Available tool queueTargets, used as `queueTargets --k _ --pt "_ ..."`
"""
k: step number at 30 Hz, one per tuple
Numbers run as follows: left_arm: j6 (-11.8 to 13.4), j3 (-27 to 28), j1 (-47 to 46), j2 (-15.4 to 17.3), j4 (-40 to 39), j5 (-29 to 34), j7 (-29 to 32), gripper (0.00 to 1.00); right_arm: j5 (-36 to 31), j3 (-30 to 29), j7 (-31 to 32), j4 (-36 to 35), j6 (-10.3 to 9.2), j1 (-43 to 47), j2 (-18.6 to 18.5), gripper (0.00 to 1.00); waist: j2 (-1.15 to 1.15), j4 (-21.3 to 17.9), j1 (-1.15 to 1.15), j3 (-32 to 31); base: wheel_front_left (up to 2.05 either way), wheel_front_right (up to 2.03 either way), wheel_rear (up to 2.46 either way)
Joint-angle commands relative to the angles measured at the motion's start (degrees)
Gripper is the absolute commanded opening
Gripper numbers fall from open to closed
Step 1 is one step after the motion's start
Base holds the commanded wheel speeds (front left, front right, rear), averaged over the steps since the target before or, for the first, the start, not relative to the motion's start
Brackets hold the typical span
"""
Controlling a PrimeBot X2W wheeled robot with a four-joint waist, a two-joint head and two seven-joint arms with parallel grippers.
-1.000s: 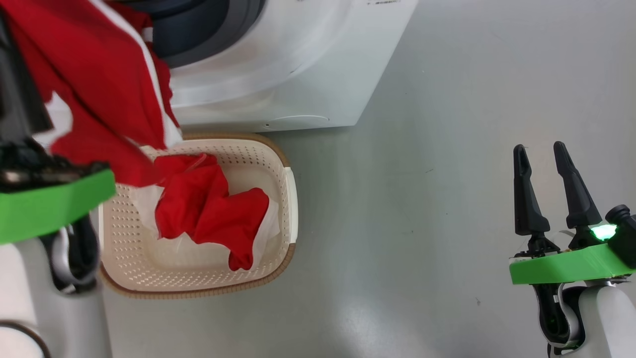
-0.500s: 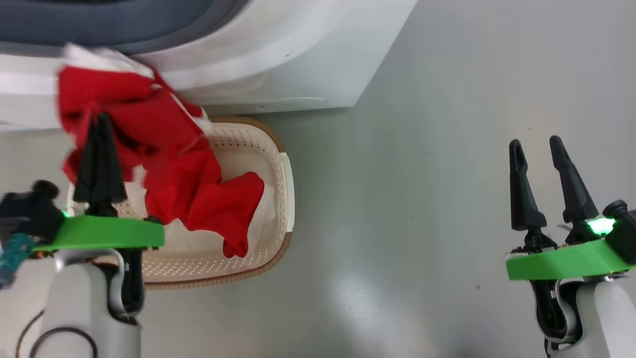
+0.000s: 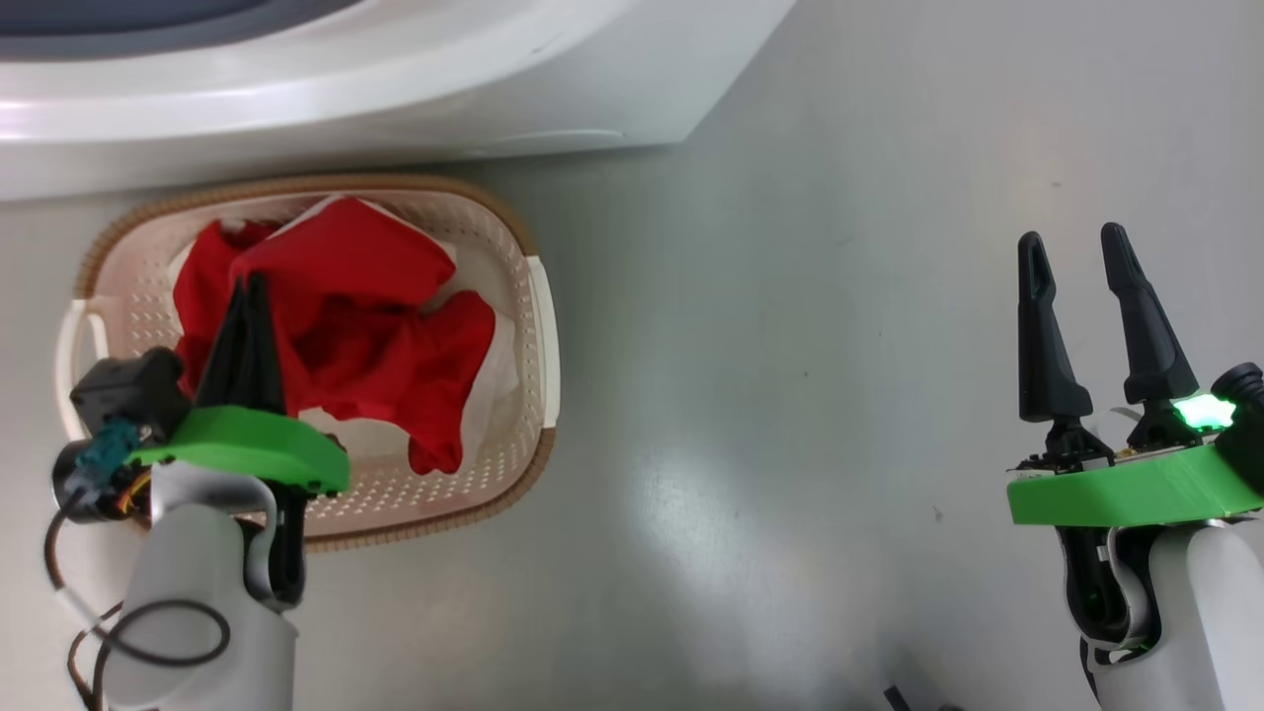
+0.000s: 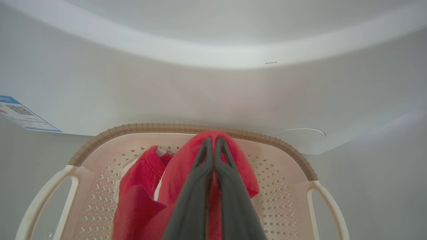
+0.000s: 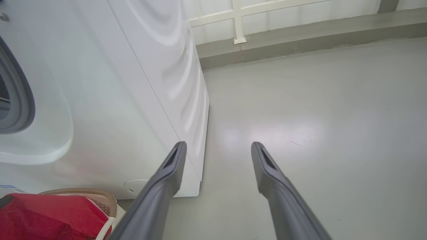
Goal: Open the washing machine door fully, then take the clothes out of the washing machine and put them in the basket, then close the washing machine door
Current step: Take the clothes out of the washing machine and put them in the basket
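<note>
Head cam: I see left end effector (image 3: 249, 286) pressed together, pinching clothes (image 3: 365, 296) in basket (image 3: 536, 395) by washer (image 3: 395, 89). Right end effector (image 3: 1071, 235) spread (fingers well apart) over floor (image 3: 790, 395). Left wrist adds blue label (image 4: 20, 115); right wrist adds grey gasket (image 5: 23, 103).

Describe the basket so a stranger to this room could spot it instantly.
Find the big white washing machine; on the grey floor directly before its base sits the basket. It is cream plastic with perforated sides, a brown woven-look rim and pale side handles, and it alone holds a heap of red clothes.
</note>
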Motion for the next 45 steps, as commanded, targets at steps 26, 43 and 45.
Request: queueTargets --k 26,43,45 --pt "0.4 2.4 -11.9 2.7 21.5 6.0 -0.3 0.04 0.9 2.1 -0.4 -2.4 0.37 -2.5 -0.1 1.0 0.0 -1.8 0.0 7.7 0.0 0.0 0.0" --pt "0.3 4.3 -8.9 2.1 20.2 5.4 -0.3 1.0 0.4 1.9 -0.4 -1.4 0.37 -2.3 -0.1 1.0 0.0 -0.5 0.0 2.2 0.0 0.0 0.0" --pt "0.1 4.5 -8.1 2.1 19.3 5.4 -0.3 1.0 0.3 1.8 -0.4 -1.1 0.37 -2.1 -0.1 1.0 0.0 -0.3 0.0 0.9 0.0 0.0 0.0"
